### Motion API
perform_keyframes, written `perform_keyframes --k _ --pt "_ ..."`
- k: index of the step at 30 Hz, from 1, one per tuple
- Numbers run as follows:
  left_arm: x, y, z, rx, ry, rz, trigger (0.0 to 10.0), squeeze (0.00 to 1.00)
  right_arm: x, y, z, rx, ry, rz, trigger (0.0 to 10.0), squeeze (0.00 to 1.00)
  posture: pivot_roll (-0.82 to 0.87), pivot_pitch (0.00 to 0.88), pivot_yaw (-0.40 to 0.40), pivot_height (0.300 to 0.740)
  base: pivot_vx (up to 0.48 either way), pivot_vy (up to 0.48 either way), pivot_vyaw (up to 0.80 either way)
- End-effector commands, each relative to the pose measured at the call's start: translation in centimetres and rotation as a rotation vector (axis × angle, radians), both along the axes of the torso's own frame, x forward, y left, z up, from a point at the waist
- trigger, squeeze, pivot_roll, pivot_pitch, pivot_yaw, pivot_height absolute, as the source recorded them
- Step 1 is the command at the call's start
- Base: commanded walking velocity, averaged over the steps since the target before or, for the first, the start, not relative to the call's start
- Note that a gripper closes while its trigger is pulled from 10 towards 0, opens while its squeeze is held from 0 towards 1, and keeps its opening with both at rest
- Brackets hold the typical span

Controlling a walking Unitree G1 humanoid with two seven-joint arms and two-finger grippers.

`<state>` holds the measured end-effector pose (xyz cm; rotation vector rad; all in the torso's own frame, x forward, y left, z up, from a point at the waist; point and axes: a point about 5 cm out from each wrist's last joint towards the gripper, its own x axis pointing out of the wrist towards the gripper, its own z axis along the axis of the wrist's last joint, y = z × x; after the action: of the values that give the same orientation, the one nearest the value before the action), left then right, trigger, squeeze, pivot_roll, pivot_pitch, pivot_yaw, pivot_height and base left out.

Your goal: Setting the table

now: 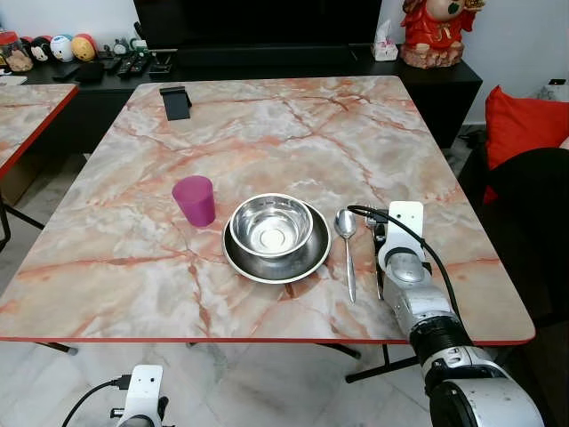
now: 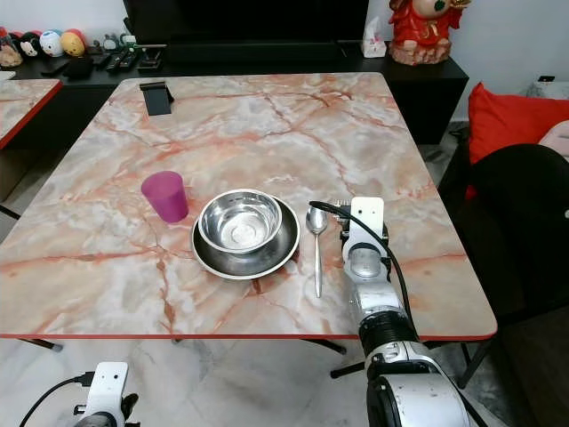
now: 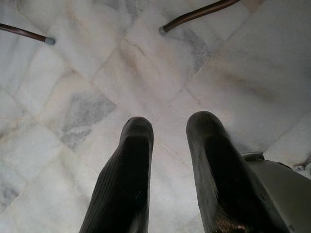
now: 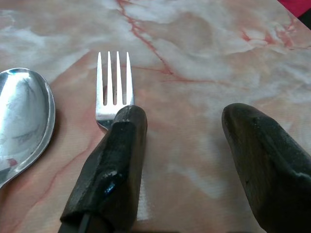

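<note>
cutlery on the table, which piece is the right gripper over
The fork: the open right gripper sits over its handle, tines showing past one finger. The spoon lies beside it, nearer the bowl.

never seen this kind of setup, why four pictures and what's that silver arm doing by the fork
This is a robot with two silver arms, each ending in a claw of two black fingers. The two wide pictures come from the two eyes of a camera on its head; the two close-ups come from cameras on its wrists.

On the marble table stand a purple cup and a steel bowl set in a steel plate, with a spoon and a fork lying beside them.

The right claw is open over the table. One finger covers the fork's handle, but nothing is gripped. The left claw hangs open above the tiled floor, holding nothing.
</note>
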<state>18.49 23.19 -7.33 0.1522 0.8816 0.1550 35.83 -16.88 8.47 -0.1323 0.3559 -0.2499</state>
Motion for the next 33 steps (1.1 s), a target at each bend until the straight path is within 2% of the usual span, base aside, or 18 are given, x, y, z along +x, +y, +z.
perform_keyframes --k 1,23,26,28,29,33 --pt "-0.4 0.3 -0.2 0.001 0.025 0.006 10.0 0.0 0.3 0.5 0.5 0.009 -0.014 0.013 10.0 0.0 -0.02 0.023 0.036 0.74 0.0 0.0 0.0" --pt "-0.4 0.3 -0.2 0.002 0.026 0.006 10.0 0.0 0.3 0.6 0.4 0.009 -0.014 0.012 10.0 0.0 -0.02 0.02 0.036 0.74 0.0 0.0 0.0" --pt "-0.4 0.3 -0.2 0.001 0.026 0.005 10.0 0.0 0.3 -0.1 0.7 -0.041 -0.039 -0.03 10.0 0.0 -0.02 0.017 0.035 0.74 0.0 0.0 0.0" --pt "-0.4 0.3 -0.2 0.001 0.026 0.005 10.0 0.0 0.1 -1.2 1.0 -0.1 -0.078 -0.097 10.0 0.0 -0.02 0.016 0.034 0.74 0.0 0.0 0.0" --pt "-0.4 0.3 -0.2 0.001 0.026 0.005 10.0 0.0 0.1 -1.2 1.0 -0.1 -0.078 -0.097 10.0 0.0 -0.02 0.016 0.034 0.74 0.0 0.0 0.0" --pt "-0.4 0.4 -0.2 0.001 0.025 0.002 10.0 0.0 -0.4 -2.0 1.9 -0.087 -0.199 -0.145 10.0 0.0 -0.02 0.014 0.032 0.74 0.0 0.0 0.0"
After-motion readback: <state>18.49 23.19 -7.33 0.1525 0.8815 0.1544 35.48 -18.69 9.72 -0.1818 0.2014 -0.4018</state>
